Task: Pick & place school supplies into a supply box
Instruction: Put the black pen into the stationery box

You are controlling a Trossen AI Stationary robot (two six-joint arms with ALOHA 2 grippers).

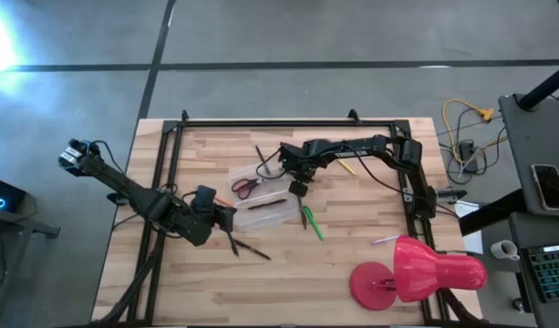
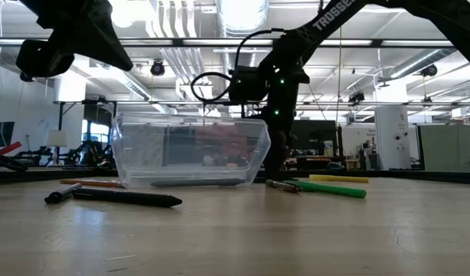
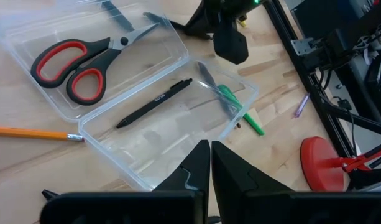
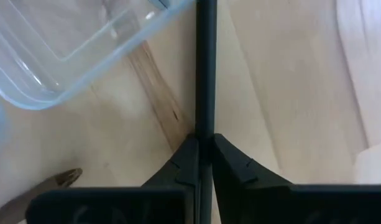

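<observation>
The clear supply box (image 1: 265, 211) (image 2: 188, 149) stands mid-table with a black pen (image 3: 154, 102) lying in it. Beside it lies a clear lid (image 3: 28, 31) bearing the red-handled scissors (image 3: 78, 62) (image 1: 246, 188). A green pen (image 1: 312, 224) (image 2: 334, 188) and a grey one (image 3: 212, 84) lie at the box's right end. My left gripper (image 3: 210, 148) (image 1: 226, 217) is shut and empty at the box's left end. My right gripper (image 4: 204, 138) (image 1: 297, 189) is shut on a thin dark pen, just beyond the box's far right corner (image 4: 66, 74). My right gripper pinches the thin dark pen (image 4: 206, 68) between its two fingers partway along. The pen runs across the line of the fingers. Whether either free end touches the table, I cannot tell.
A black pen (image 2: 119, 198) (image 1: 250, 247) and an orange pencil (image 2: 93, 183) (image 3: 28, 132) lie left of the box. A yellow pen (image 2: 338, 178) lies toward the far right, a pink one (image 1: 384, 240) near the big pink-red lamp (image 1: 416, 273) at the near right corner.
</observation>
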